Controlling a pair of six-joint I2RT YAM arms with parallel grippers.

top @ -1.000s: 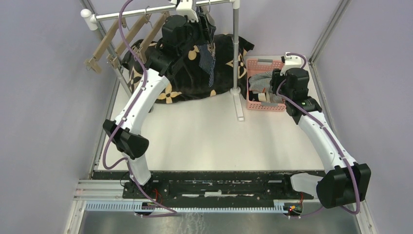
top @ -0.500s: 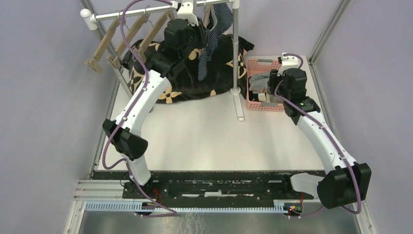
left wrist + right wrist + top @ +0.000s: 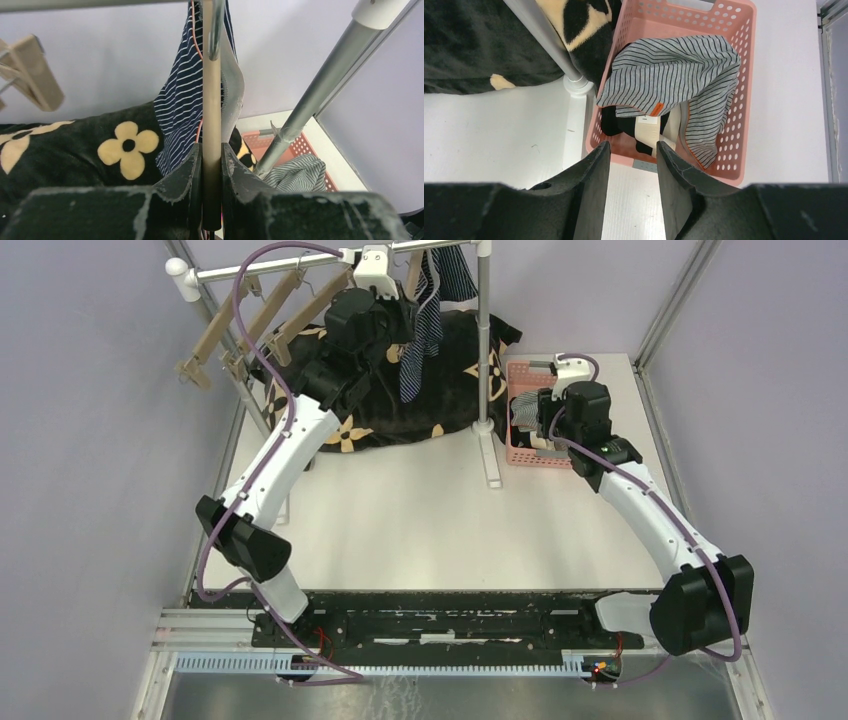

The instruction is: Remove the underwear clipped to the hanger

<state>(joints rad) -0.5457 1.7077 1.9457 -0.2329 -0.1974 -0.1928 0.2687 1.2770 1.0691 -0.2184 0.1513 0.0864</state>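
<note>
The left gripper was raised to the rail of the drying rack, its fingers pressed together on the tan wooden hanger, which ran straight up between them. The navy striped briefs hung from that hanger, just behind the wood, draped down above the black cloth with tan flowers. The rack's upright pole stood to the right. The right gripper hovered over the near rim of the pink basket, fingers spread apart with nothing between them. In the basket the grey striped briefs lay on top of the black briefs.
</note>
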